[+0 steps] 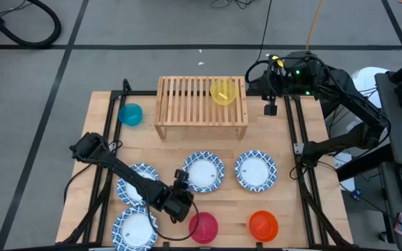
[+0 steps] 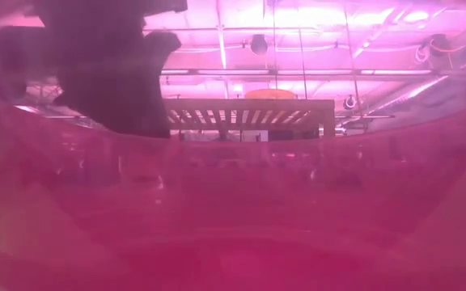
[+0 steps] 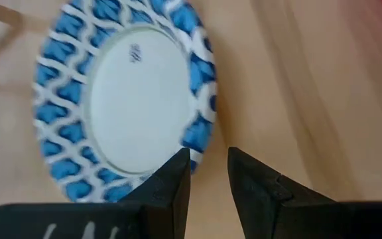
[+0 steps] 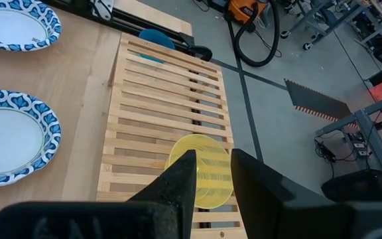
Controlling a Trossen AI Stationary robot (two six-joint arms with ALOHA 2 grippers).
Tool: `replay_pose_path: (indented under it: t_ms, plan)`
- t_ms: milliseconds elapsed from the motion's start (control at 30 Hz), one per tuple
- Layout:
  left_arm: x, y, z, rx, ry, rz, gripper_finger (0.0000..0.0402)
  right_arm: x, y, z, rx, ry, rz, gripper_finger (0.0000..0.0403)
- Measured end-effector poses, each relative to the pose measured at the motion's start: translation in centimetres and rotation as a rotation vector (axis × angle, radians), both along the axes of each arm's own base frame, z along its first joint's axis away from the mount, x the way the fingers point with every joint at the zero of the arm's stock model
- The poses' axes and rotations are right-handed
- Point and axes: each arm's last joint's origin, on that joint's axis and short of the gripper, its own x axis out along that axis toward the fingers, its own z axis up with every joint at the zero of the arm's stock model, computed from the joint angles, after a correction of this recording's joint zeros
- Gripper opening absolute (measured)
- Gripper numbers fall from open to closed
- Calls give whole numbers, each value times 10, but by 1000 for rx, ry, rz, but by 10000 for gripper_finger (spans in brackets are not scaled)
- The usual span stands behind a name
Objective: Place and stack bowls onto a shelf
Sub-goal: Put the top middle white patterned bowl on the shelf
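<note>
**A:** ok where's everything sitting right now?

**B:** Looking straight down: the shelf (image 1: pixel 202 106) is at 12 o'clock on the bench (image 1: pixel 292 209), and the yellow bowl (image 1: pixel 223 92) is on its slats toward the 3 o'clock end. The teal bowl (image 1: pixel 130 114) is on the bench just off the shelf's 9 o'clock side. Four blue-rimmed dishes: one dead centre (image 1: pixel 203 171), one at 3 o'clock from it (image 1: pixel 255 171), one at 9 o'clock from it (image 1: pixel 138 183) partly under the left arm, and one down at the 7 o'clock corner (image 1: pixel 135 229). The red bowl (image 1: pixel 203 227) and orange bowl (image 1: pixel 263 224) are along the 6 o'clock edge, well apart.

**A:** and the grippers?

**B:** The left gripper (image 1: pixel 181 183) is low over the bench, right at the centre dish's 8 o'clock rim. In its wrist cam the fingers (image 3: pixel 171 182) show a narrow gap between them, nothing in it, and one tip overlaps the dish's rim (image 3: pixel 197 133). Can't tell if it's actually touching.

The right gripper (image 4: pixel 209 174) is parked off the shelf's 3 o'clock end, over the bench near its back edge. Same deal: small gap, holding nothing. Its cam looks over the shelf at the yellow bowl.

**A:** low cam any use?

**B:** Mostly a pink wash. You can just make out the shelf (image 2: pixel 249 113) with something round on top.
</note>
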Motion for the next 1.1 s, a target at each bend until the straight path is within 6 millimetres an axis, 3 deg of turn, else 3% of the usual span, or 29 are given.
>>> replay_pose_path:
  t_ms: [267,1100]
  plan:
    - [-2,-3,1,47,-24,-1,108,0,0,0,0,0,0,89]
    - [0,1,-27,104,29,-43,108,0,0,0,-5,3,4,89]
